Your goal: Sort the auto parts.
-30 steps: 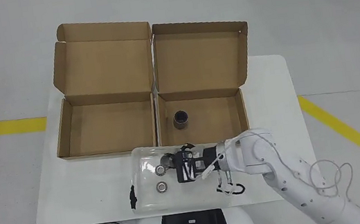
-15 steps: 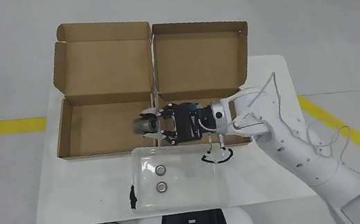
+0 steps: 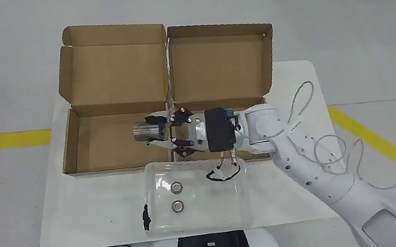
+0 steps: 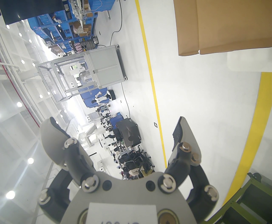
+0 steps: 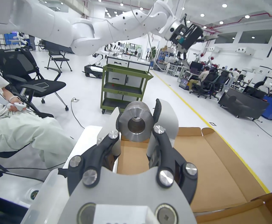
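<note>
My right gripper (image 3: 153, 130) is shut on a hollow steel sleeve (image 3: 141, 132), holding it on its side above the right part of the left cardboard box (image 3: 101, 142). In the right wrist view the sleeve (image 5: 136, 126) sits between the fingers with its bore facing the camera and the box floor (image 5: 201, 165) beneath. Two small round bearings (image 3: 177, 187) (image 3: 177, 204) lie in the clear plastic bin (image 3: 202, 200) at the table's front. My left gripper (image 4: 115, 127) is open, empty and raised well above the table; the right wrist view catches it high up (image 5: 204, 38).
A second open cardboard box (image 3: 218, 103) stands right of the first, partly covered by the right arm. Both lids lie folded open at the back. A black cable loop (image 3: 219, 173) hangs off the right wrist over the bin.
The right gripper lifted the steel sleeve out of the clear bin and carried it back and leftward, from the right box's front edge to over the left box.
</note>
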